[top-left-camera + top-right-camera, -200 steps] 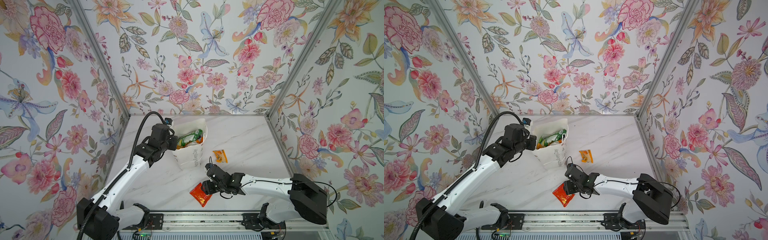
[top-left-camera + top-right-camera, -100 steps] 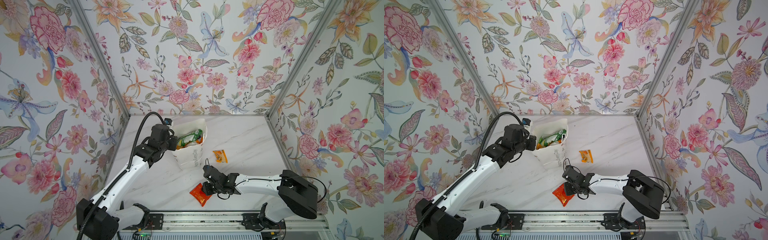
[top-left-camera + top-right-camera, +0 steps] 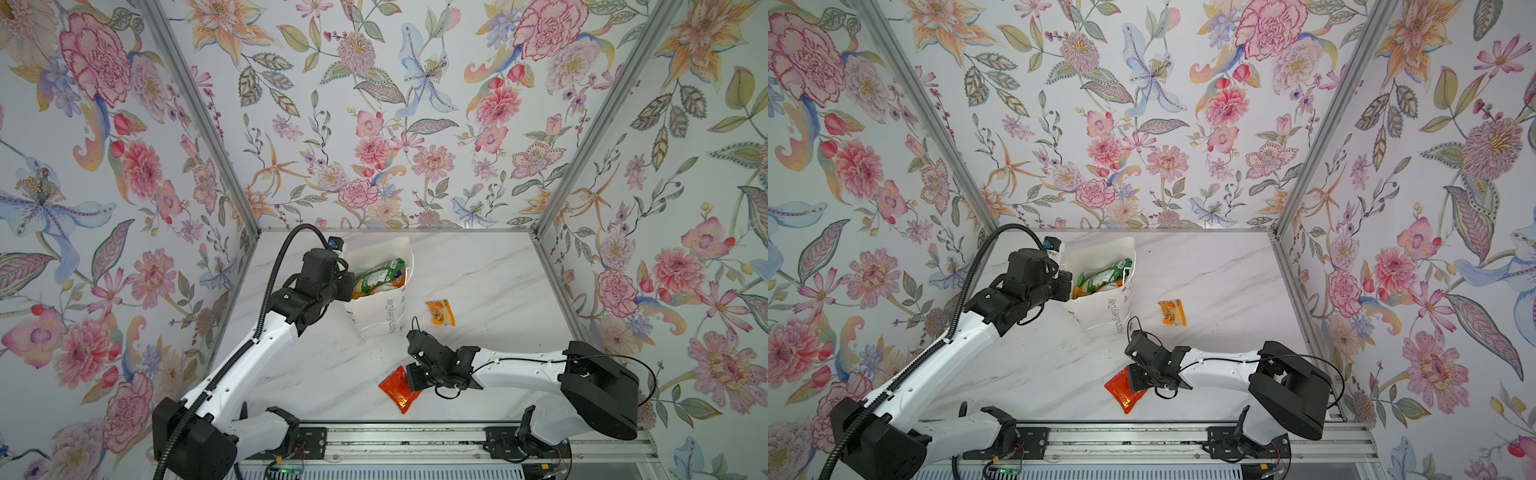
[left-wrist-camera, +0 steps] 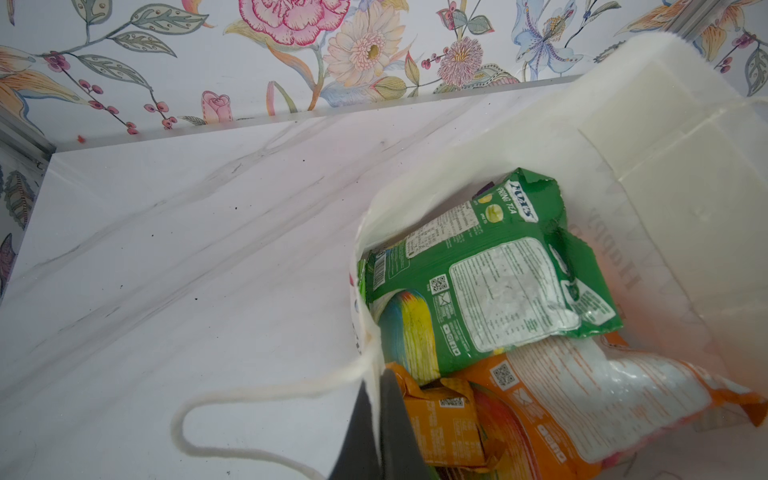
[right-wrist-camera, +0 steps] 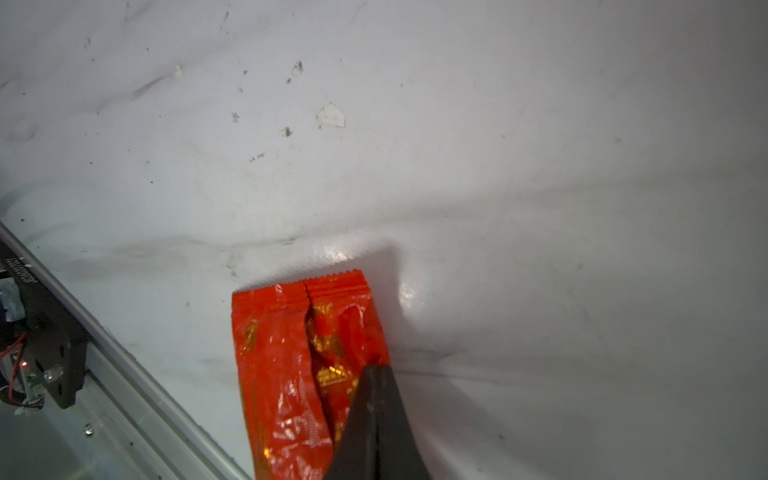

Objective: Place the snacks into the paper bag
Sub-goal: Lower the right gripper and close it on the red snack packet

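1. Pinching the white paper bag (image 4: pixel 665 166) by its thin rim, the left claw (image 4: pixel 376 376) is clenched; crinkly packets (image 4: pixel 490 270) lie inside.
2. The right claw (image 5: pixel 374 368) clamps one edge of the glossy, wrinkled red foil pack (image 5: pixel 282 365) on the marble surface (image 5: pixel 540 166).

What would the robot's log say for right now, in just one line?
left pincer: shut on paper bag rim | right pincer: shut on red packet | orange packet: loose on table | snacks: in bag

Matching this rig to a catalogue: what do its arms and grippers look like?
Left arm and right arm: white links, boxy black joints. A black ribbed hose follows the left; thin black wires loop off the right. Left gripper and right gripper: dark grey tapered fingers.
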`<state>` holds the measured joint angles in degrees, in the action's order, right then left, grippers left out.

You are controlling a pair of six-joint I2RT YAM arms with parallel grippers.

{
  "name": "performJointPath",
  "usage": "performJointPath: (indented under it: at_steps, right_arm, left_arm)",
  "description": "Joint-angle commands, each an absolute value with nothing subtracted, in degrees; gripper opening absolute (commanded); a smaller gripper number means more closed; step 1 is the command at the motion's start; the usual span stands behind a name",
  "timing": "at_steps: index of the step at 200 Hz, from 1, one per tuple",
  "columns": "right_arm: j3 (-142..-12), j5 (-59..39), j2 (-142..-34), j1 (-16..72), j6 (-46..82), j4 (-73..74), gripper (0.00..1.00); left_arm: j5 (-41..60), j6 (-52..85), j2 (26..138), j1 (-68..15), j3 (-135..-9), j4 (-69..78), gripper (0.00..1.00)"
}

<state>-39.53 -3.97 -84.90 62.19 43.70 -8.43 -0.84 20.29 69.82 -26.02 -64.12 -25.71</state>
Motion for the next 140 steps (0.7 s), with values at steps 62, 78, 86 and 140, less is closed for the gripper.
performJointPath:
  at_steps: [62, 78, 86, 140]
  right_arm:
    - [-36.76, 3.28, -72.8, 58.19, 48.25, -11.99, 0.0]
    - [-36.56, 4.26, -70.79, 57.42, 48.43, -12.92, 0.0]
    - [-36.58, 4.69, -69.9, 56.98, 48.35, -13.46, 0.0]
    - [-35.85, 5.84, -63.75, 53.48, 47.75, -15.65, 0.0]
  left_arm:
    - [-4.48, 18.9, 67.47, -25.08, -64.16, -21.71, 0.0]
    - [-4.48, 18.89, 67.43, -25.1, -64.16, -21.64, 0.0]
    - [-4.45, 18.88, 67.42, -25.04, -64.23, -21.69, 0.0]
    - [-4.29, 19.02, 67.59, -25.04, -64.25, -21.75, 0.0]
